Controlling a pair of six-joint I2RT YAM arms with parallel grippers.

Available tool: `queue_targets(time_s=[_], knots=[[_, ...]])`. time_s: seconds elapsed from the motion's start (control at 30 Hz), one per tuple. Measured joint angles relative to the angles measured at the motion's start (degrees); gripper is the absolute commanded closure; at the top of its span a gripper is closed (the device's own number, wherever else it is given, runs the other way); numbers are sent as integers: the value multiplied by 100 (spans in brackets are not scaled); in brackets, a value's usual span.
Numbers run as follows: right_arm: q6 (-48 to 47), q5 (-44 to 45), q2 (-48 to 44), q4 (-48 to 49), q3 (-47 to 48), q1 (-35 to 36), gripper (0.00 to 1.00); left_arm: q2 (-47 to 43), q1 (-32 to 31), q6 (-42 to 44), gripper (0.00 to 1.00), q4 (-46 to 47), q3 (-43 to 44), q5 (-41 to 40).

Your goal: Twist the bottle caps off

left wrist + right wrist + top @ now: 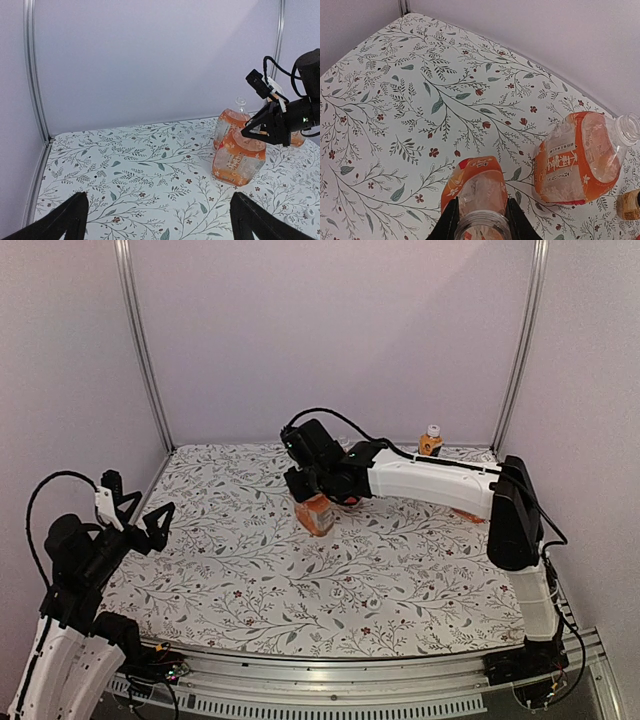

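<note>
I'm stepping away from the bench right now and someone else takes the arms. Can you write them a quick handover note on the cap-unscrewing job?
Left gripper: open, empty, at the left, apart from the bottles.
Right gripper: fingers shut on the neck of the front squat bottle in the middle; its neck looks capless.
Squat bottle behind it: upright, neck open, cap off.
Third orange bottle: mostly hidden behind the right arm, cap not visible.
Tall bottle: far right, white cap still on.
Left to do: the tall bottle's cap; check the hidden bottle.
</note>
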Motion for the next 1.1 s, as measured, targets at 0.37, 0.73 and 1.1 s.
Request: queue_targets(time_s=[0.37, 0.73, 1.1], knots=[[319, -304, 184, -149, 273, -114, 41, 4, 72, -2, 0, 50, -24, 127], [205, -496, 267, -439, 535, -118, 1, 4, 107, -2, 0, 52, -33, 205], [-431, -466, -101, -688, 645, -127, 1, 4, 125, -2, 1, 55, -33, 238]])
